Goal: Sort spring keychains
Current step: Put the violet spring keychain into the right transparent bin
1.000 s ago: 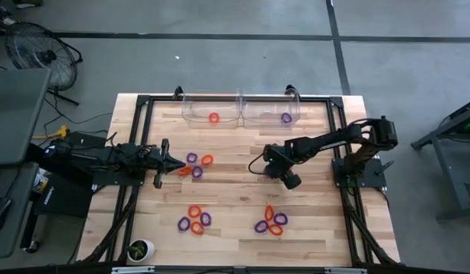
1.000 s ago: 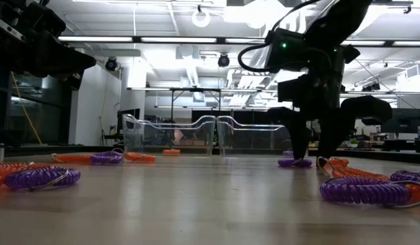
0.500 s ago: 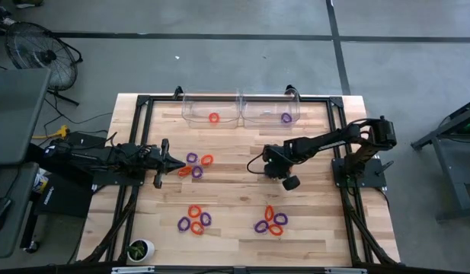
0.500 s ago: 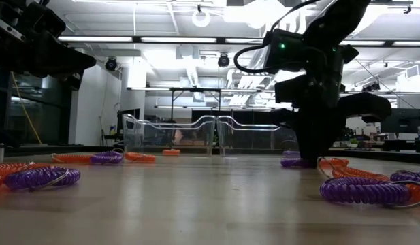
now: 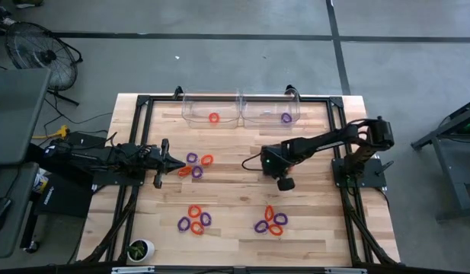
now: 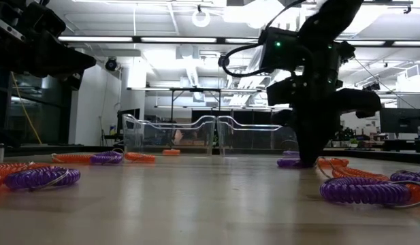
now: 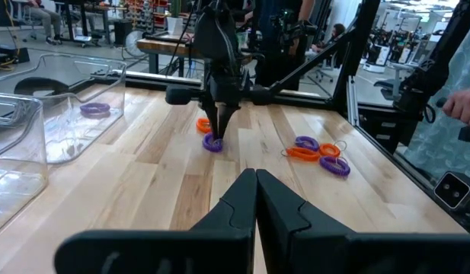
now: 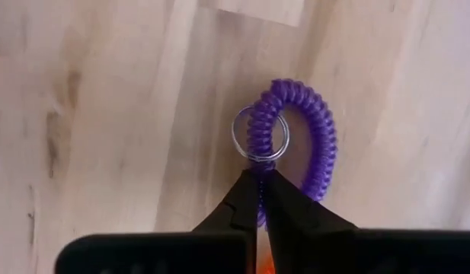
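Note:
My right gripper (image 8: 258,176) stands at mid-table, pointing down, shut on a purple spring keychain (image 8: 320,137) that lies flat with a metal ring (image 8: 260,135) on it. The left wrist view shows that gripper (image 7: 219,131) with the purple keychain (image 7: 212,143) and an orange one (image 7: 203,124) behind. My left gripper (image 5: 176,162) is shut and holds nothing, level beside a small cluster of keychains (image 5: 195,166). More clusters lie near left (image 5: 195,221) and near right (image 5: 270,222). My right gripper pinches one strand of the purple keychain's coil (image 8: 257,164) between its two fingertips, next to the metal ring. The fingers come from above, pointing down. The loop lies flat on the table.
Two clear bins stand side by side at the far edge: the left bin (image 5: 196,113) holds an orange keychain (image 5: 213,118), the right bin (image 5: 257,113) a purple one (image 5: 286,118). A small pot (image 5: 140,249) sits at the near left corner. Bare wood lies between the clusters.
My right gripper has shut: its two fingers stood apart on either side of the purple keychain and now meet on it. It has also shifted slightly toward the table's left edge. The keychain stays on the table.

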